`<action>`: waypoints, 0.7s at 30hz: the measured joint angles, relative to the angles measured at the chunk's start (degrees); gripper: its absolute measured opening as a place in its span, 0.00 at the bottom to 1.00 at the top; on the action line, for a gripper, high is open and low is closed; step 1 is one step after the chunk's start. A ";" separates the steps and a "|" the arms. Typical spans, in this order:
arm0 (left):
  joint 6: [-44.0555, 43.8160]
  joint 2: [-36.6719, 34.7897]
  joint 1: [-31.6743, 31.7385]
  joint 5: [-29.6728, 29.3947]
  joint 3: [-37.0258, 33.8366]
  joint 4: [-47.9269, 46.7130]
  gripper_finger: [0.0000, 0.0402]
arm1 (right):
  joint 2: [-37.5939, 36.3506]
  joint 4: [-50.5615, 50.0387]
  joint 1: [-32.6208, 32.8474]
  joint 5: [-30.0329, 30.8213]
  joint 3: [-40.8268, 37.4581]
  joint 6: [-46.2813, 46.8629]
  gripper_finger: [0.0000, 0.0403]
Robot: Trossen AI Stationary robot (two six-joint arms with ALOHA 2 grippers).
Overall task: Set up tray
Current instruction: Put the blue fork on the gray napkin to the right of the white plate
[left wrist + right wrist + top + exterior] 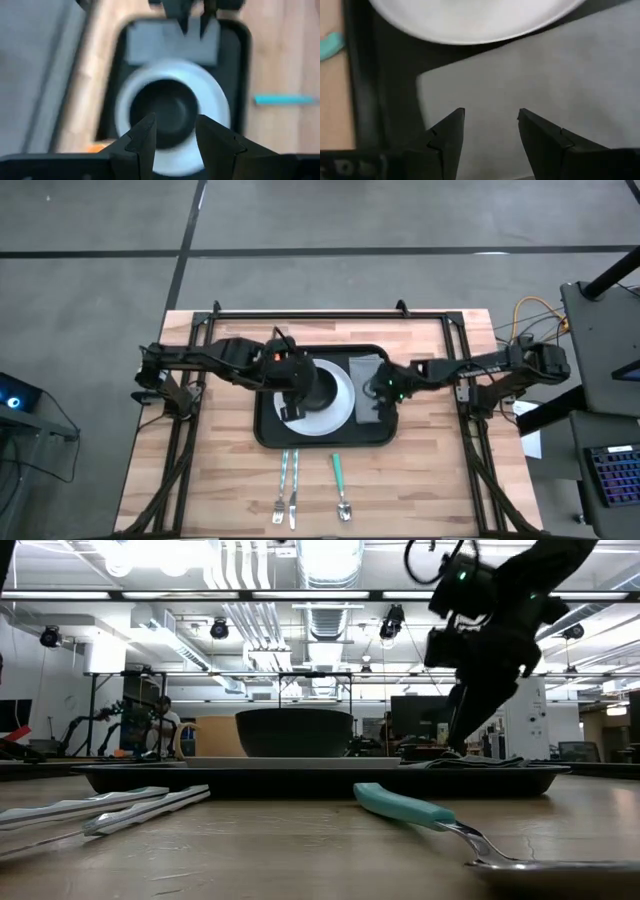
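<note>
Both grippers worked over the tray (pixel 268 432).
The left gripper (pixel 174 131) hung released above the bowl (pixel 162 110); the right gripper (pixel 491 119), spread apart, seemed nearly on the napkin (pixel 560 75).

No legible txt or labels.

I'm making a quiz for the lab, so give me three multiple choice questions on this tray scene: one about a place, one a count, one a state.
1. Where is the grey napkin?
A. On the bare table
B. On the tray, beside the white plate
C. Under the spoon

2. How many utensils lie on the table in front of the tray?
A. One
B. Three
C. Five

3. The right claw is:
A. Open over the napkin
B. Shut on the spoon
C. Off the table

Answers: 1 B, high view shows it there. 2 B, two silver pieces and a teal-handled spoon. 3 A, fingers stand apart.
</note>
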 joint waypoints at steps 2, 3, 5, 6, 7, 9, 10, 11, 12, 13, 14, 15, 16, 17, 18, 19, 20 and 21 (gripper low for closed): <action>-1.30 0.00 0.02 7.68 -1.88 -1.95 0.29 | -0.59 0.06 3.45 1.20 -0.04 1.68 0.44; -1.84 0.00 0.00 12.43 -2.94 -2.19 0.29 | -0.74 0.04 5.13 1.20 -0.10 1.98 0.44; -2.36 0.00 -0.04 20.15 -5.18 -2.11 0.29 | -1.22 -0.17 8.04 1.25 -0.10 3.33 0.44; -3.11 0.00 -0.11 21.70 -6.31 -2.23 0.29 | -1.45 -0.50 9.22 1.24 -0.10 4.11 0.44; -4.26 -0.01 -0.39 21.85 -7.44 -2.32 0.29 | -1.64 -0.84 10.26 1.24 0.16 4.81 0.44; -6.12 -0.44 -1.14 20.69 -9.93 -2.47 0.29 | -2.48 -0.95 11.95 1.38 0.50 5.37 0.44; -6.76 -0.77 -1.42 19.46 -11.09 -2.60 0.29 | -3.03 -1.08 12.57 1.40 0.56 5.48 0.44; -7.77 -1.46 -1.78 17.87 -12.44 -2.49 0.29 | -3.66 -1.25 13.10 1.37 0.64 5.94 0.44; -9.49 -2.22 -2.42 16.25 -14.07 -2.50 0.29 | -4.28 -1.57 13.55 1.25 0.68 6.74 0.44; -11.48 -3.05 -2.76 14.58 -15.59 -2.42 0.29 | -4.97 -2.31 13.84 1.14 0.68 7.43 0.44; -13.34 -4.07 -3.14 13.16 -17.26 -1.97 0.29 | -5.62 -3.03 13.98 1.12 0.68 7.57 0.44; -15.25 -5.16 -3.64 11.42 -19.05 -1.21 0.29 | -6.32 -3.46 14.18 1.15 0.68 7.40 0.44; -17.12 -6.30 -4.25 9.85 -20.79 -0.25 0.29 | -7.01 -4.08 14.32 1.21 0.68 7.06 0.44; -18.92 -7.81 -5.01 8.08 -22.81 1.33 0.29 | -7.55 -4.87 14.43 1.19 0.68 6.70 0.44; -20.55 -9.29 -5.77 6.00 -24.88 3.32 0.29 | -8.08 -5.14 14.52 1.20 0.66 6.42 0.44; -21.95 -10.73 -6.59 4.58 -26.78 5.29 0.29 | -8.45 -5.08 14.54 1.18 0.66 6.08 0.44; -23.04 -12.38 -7.29 3.45 -28.96 7.49 0.29 | -8.90 -4.97 14.52 1.18 0.66 5.68 0.44; -23.84 -13.88 -7.85 2.72 -31.11 9.70 0.29 | -9.28 -4.64 14.52 1.18 0.66 5.68 0.44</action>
